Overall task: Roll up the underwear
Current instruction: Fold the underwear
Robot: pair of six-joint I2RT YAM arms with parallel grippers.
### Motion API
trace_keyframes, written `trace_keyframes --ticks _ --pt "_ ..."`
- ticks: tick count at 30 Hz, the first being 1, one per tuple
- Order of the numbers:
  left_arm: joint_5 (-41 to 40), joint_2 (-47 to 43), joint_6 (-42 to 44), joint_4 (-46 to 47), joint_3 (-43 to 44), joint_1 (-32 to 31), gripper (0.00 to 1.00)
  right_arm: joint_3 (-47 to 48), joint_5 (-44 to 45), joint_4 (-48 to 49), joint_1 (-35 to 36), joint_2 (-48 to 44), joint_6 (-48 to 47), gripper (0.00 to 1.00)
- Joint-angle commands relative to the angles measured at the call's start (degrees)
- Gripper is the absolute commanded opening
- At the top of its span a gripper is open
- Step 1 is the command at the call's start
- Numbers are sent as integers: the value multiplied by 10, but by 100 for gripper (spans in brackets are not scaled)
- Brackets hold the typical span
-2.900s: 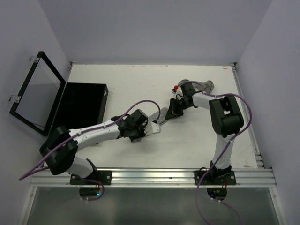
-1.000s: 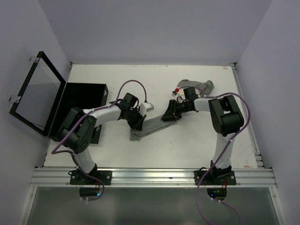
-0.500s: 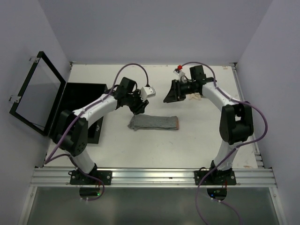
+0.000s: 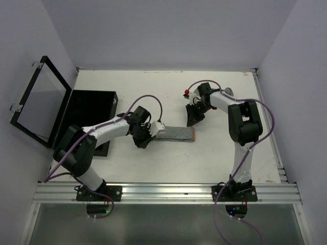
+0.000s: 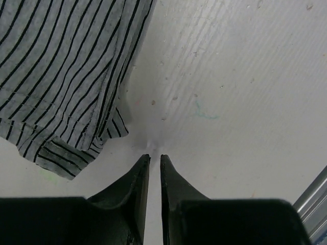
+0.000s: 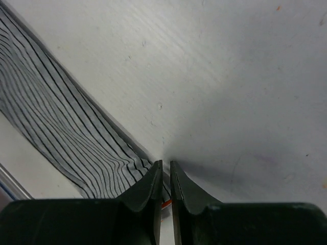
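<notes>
Underwear (image 4: pixel 173 133), grey striped strip flat on the desk (image 4: pixel 168 92), left gripper (image 5: pixel 155 154) at its 9 o'clock end, jaws narrow and empty, right gripper (image 6: pixel 165 162) at 2 o'clock, jaws narrow, grip unclear

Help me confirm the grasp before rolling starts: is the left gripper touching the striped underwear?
Apart. The left wrist view shows bare table between the left gripper, its fingertips nearly shut, and the corner of the striped underwear.

underwear (image 4: pixel 176 133): one, grey with dark stripes, at the desk's centre
black box (image 4: pixel 92 109): one, at 9 o'clock
lid (image 4: pixel 38 99): one, hinged to the box, standing open
arms: two, left arm (image 4: pixel 104 130) and right arm (image 4: pixel 240 122)
purple cables (image 4: pixel 148 99): two, one per arm
desk (image 4: pixel 153 163): one
</notes>
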Motion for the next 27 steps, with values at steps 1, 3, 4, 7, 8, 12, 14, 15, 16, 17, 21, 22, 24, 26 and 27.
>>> trace_keyframes --ticks 1,3,4,7,8,12,14,15,16,17,21,22,24,26,27 --pt "-23 25 -29 32 11 0 17 -42 47 21 14 -31 -39 15" --pt "-36 68 -58 47 20 1 16 -76 50 28 23 -41 -38 13" --pt "-36 68 -58 54 26 3 16 -88 48 30 28 -46 -39 12" --pt "-31 116 -82 79 55 29 15 -132 47 39 42 -70 -30 11" --pt "-29 132 -85 89 62 42 15 -143 42 42 44 -77 -24 11" --pt "-29 176 -85 124 123 53 17 -199 9 54 59 -115 18 10" --pt "-16 205 -86 138 146 57 19 -218 -22 65 69 -129 36 11" --pt "-14 213 -86 143 168 58 19 -235 -40 74 76 -135 55 14" --pt "-10 226 -90 152 178 57 20 -243 -55 97 83 -148 67 16" --pt "4 232 -91 156 196 58 22 -248 -62 107 90 -150 78 17" --pt "31 258 -105 173 231 60 27 -257 -93 173 129 -155 146 21" --pt "34 264 -117 180 237 60 27 -257 -97 184 133 -151 156 21" --pt "49 265 -129 184 247 63 31 -258 -100 197 137 -148 176 24" --pt "44 257 -150 182 251 74 32 -255 -105 185 137 -153 179 25" --pt "53 248 -156 182 250 83 35 -253 -107 175 136 -163 169 25"
